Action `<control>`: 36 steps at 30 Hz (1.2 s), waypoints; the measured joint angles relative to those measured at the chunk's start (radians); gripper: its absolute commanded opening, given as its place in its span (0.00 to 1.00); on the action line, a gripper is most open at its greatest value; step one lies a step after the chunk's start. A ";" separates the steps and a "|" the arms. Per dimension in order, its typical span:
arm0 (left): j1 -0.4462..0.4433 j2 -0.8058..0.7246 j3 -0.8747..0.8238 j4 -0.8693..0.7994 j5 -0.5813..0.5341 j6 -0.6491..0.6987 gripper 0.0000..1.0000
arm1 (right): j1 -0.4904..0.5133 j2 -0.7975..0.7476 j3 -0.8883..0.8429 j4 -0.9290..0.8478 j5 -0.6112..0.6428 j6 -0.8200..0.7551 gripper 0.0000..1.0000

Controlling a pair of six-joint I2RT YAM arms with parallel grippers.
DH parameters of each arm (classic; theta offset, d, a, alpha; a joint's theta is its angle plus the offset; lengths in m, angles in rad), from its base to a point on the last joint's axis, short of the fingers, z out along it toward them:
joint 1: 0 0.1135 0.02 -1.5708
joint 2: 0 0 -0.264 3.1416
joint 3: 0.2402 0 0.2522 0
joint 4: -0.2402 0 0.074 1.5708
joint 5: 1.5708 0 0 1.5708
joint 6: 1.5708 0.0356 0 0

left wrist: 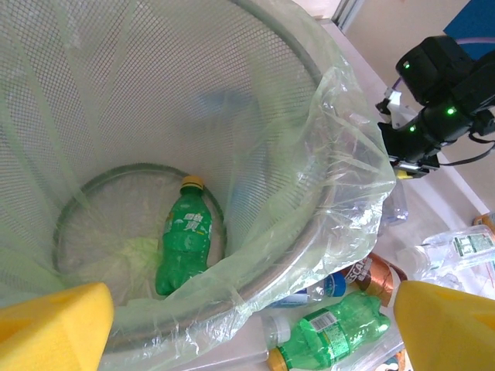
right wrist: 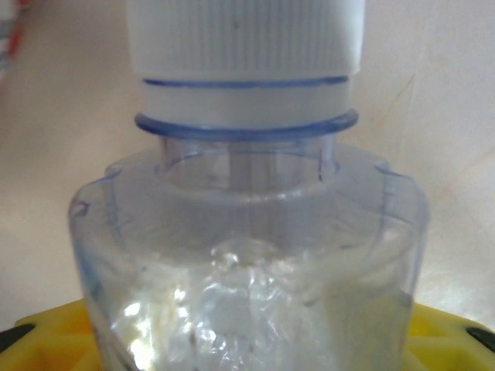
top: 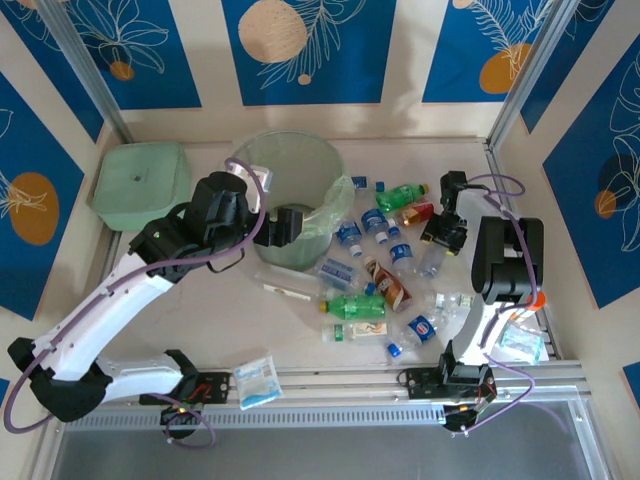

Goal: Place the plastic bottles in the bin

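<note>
The bin (top: 262, 165) stands at the back centre, lined with a clear bag. One green bottle (left wrist: 183, 243) lies on its bottom. My left gripper (top: 285, 225) hangs open and empty over the bin, its yellow pads (left wrist: 54, 328) wide apart. Several plastic bottles lie on the table right of the bin, among them a green one (top: 352, 305) and a brown-labelled one (top: 388, 285). My right gripper (top: 440, 238) is low over a clear white-capped bottle (right wrist: 247, 255), its yellow pads (right wrist: 448, 340) pressed against both sides of the bottle.
A square pale-green lidded box (top: 142, 180) sits left of the bin. A flat white-and-blue packet (top: 258, 381) lies at the near edge, and another packet (top: 520, 345) lies by the right arm's base. The right arm (left wrist: 441, 100) is well to the right of the bin.
</note>
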 measured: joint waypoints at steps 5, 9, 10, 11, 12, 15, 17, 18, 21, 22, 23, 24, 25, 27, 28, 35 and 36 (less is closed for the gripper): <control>0.000 0.046 0.064 -0.028 0.001 -0.015 0.95 | 0.056 -0.145 -0.006 -0.002 0.000 0.000 0.52; 0.018 0.090 0.129 -0.050 0.027 -0.022 0.95 | 0.122 -0.275 -0.002 -0.004 0.000 -0.005 0.52; 0.025 0.102 0.150 -0.057 0.040 -0.023 0.96 | 0.148 -0.313 0.002 -0.003 0.000 -0.013 0.51; 0.034 0.116 0.173 -0.064 0.057 -0.024 0.96 | 0.169 -0.342 0.005 -0.003 -0.002 -0.022 0.51; 0.046 0.131 0.200 -0.068 0.074 -0.027 0.96 | 0.200 -0.380 0.009 -0.001 -0.004 -0.035 0.51; 0.092 0.180 0.292 -0.078 0.140 -0.037 0.96 | 0.311 -0.489 0.025 0.018 -0.022 -0.083 0.51; 0.122 0.214 0.354 -0.082 0.187 -0.041 0.96 | 0.393 -0.563 0.038 0.041 -0.049 -0.116 0.51; 0.138 0.236 0.390 -0.081 0.215 -0.041 0.96 | 0.432 -0.600 0.049 0.054 -0.072 -0.132 0.51; 0.171 0.291 0.467 -0.083 0.294 -0.049 0.96 | 0.507 -0.682 0.106 0.076 -0.148 -0.171 0.53; 0.179 0.310 0.489 -0.082 0.322 -0.056 0.96 | 0.522 -0.699 0.134 0.080 -0.174 -0.183 0.53; 0.184 0.326 0.508 -0.080 0.348 -0.061 0.96 | 0.533 -0.707 0.158 0.082 -0.194 -0.191 0.53; 0.187 0.343 0.522 -0.076 0.380 -0.069 0.96 | 0.545 -0.710 0.190 0.082 -0.222 -0.201 0.53; 0.188 0.356 0.530 -0.069 0.412 -0.079 0.96 | 0.559 -0.708 0.221 0.082 -0.247 -0.210 0.53; 0.188 0.370 0.531 -0.050 0.463 -0.101 0.96 | 0.586 -0.690 0.274 0.080 -0.288 -0.223 0.53; 0.187 0.377 0.531 -0.036 0.490 -0.117 0.96 | 0.606 -0.673 0.302 0.077 -0.306 -0.231 0.52; 0.191 0.360 0.505 0.085 0.587 -0.194 1.00 | 0.707 -0.542 0.433 0.044 -0.365 -0.267 0.52; 0.196 0.351 0.492 0.099 0.589 -0.202 1.00 | 0.710 -0.529 0.451 0.038 -0.366 -0.272 0.52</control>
